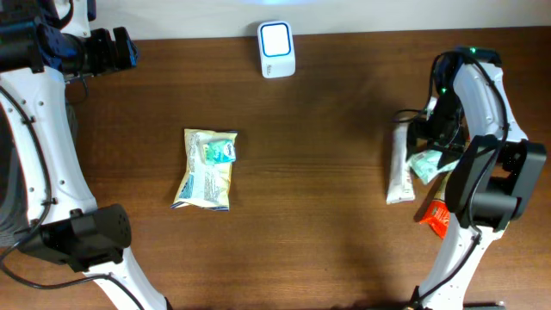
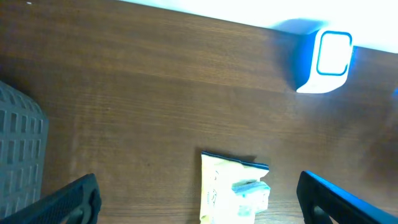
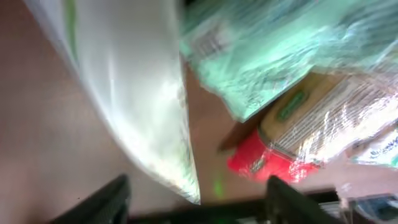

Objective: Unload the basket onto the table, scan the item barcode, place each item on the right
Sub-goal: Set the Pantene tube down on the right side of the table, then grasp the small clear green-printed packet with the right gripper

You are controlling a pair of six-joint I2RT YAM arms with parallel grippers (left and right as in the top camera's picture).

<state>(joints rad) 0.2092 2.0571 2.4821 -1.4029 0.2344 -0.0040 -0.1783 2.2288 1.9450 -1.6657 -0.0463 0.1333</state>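
Observation:
The white and blue barcode scanner (image 1: 275, 49) (image 2: 326, 59) stands at the table's far edge. A yellow snack packet (image 1: 207, 168) (image 2: 233, 190) lies flat left of centre. My left gripper (image 1: 112, 50) (image 2: 198, 183) hangs open and empty high above the table's far left. At the right, my right gripper (image 1: 428, 142) (image 3: 198, 190) is open over a pile of items. In the right wrist view the end of a long white packet (image 1: 399, 164) (image 3: 130, 81) lies between its spread fingers, ungripped. A green packet (image 1: 428, 164) (image 3: 273, 56) lies beside it.
A red and tan packet (image 1: 435, 215) (image 3: 267, 158) lies in the same pile, partly under the right arm. A grey basket (image 2: 18, 155) shows at the left edge of the left wrist view.

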